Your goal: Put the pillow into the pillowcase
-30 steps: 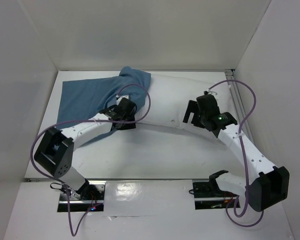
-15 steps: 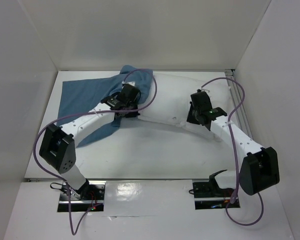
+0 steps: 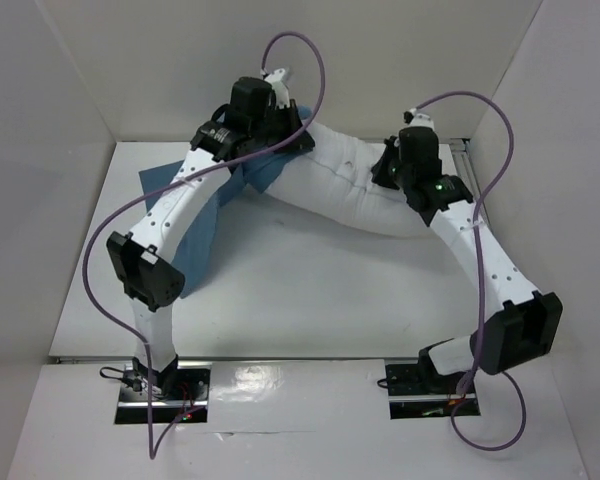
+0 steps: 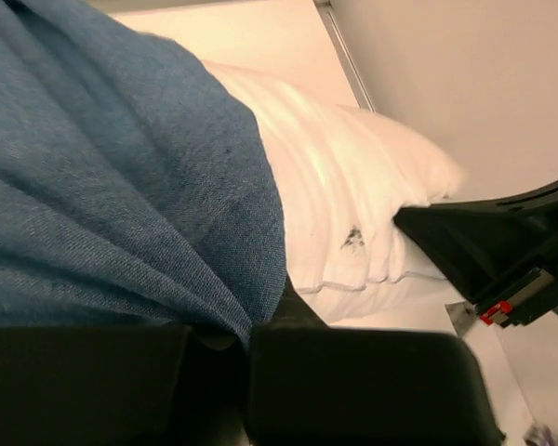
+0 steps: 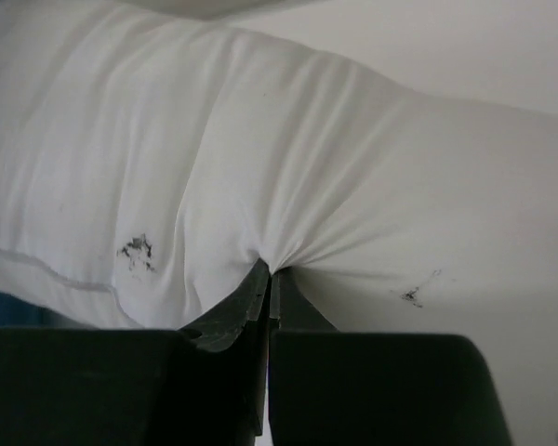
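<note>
White counter (image 3: 310, 300), white walls (image 3: 280, 70). Right end effector (image 5: 268, 279) pinched tight on pillow (image 5: 260, 149) fabric, approx 1 o'clock. Left end effector (image 4: 246, 330) clamps pillowcase (image 4: 102, 186) edge, 12 o'clock. Pillow's left end hidden by pillowcase & arm. 1 pillow, 1 pillowcase.

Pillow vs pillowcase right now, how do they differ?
The pillow is white; the pillowcase is dusty blue. The pillow is plump, the pillowcase limp and wrinkled. The right gripper pinches the pillow; the left gripper pinches the pillowcase. Both are soft cloth, each in one shut gripper.
</note>
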Controlling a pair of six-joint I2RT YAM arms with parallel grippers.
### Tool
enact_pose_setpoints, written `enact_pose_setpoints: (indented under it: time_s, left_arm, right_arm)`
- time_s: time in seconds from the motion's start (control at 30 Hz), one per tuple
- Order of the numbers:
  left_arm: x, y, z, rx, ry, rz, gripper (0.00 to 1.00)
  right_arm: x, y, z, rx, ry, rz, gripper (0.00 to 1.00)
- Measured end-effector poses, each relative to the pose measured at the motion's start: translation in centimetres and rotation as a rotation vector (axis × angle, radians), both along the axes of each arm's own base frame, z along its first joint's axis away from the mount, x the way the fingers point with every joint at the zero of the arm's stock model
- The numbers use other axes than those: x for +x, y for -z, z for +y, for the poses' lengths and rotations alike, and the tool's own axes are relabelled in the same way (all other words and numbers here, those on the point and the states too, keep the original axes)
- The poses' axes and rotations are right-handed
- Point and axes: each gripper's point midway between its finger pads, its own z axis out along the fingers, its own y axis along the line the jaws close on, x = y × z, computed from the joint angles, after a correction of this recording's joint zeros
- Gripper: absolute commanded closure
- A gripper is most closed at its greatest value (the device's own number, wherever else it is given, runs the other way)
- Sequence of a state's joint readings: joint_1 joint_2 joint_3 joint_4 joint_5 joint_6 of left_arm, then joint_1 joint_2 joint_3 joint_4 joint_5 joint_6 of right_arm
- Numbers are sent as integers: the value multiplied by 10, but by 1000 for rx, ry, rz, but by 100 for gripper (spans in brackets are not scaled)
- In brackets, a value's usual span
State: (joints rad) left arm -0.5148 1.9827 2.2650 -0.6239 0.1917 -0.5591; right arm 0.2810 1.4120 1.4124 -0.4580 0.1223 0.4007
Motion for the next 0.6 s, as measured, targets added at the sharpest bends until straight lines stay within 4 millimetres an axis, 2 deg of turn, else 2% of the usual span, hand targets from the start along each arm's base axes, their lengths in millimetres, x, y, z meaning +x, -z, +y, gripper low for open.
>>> enact_pose_setpoints:
  time_s: [0.07, 0.13, 0.2, 0.23, 0.3, 0.33, 0.37, 0.4, 0.47, 0.53, 0.6]
  left_arm:
    - [-11, 16, 1, -17, 31, 42, 100]
    - [-38, 61, 1, 0, 80, 148, 100]
    - [-74, 121, 2, 44, 125, 302, 100]
    - [-88, 140, 1, 61, 142, 361, 100]
    - [-128, 181, -2, 100, 201, 479, 82]
    - [-146, 195, -1, 122, 224, 526, 69]
    - [-165, 205, 0, 147, 247, 565, 36]
    - [-179, 208, 1, 163, 268, 585, 25]
    - [-196, 197, 1, 165, 302, 586, 16]
    - [-203, 175, 3, 153, 318, 548, 11]
    - [-202, 146, 6, 140, 330, 493, 13]
  right_arm:
    - [-16, 12, 15, 7, -43, 19, 100]
    - [-41, 47, 31, 7, -91, 83, 100]
    - [-73, 89, 45, 8, -144, 162, 100]
    - [-89, 107, 47, 7, -160, 204, 100]
    - [-117, 135, 45, 4, -175, 265, 100]
    - [-129, 145, 43, 0, -175, 290, 100]
    - [-135, 150, 40, -2, -173, 303, 100]
    - [-141, 153, 40, -1, -175, 308, 100]
    - [-147, 149, 42, 7, -186, 299, 100]
    - [-149, 143, 47, 12, -201, 277, 100]
    - [-151, 140, 49, 9, -209, 264, 95]
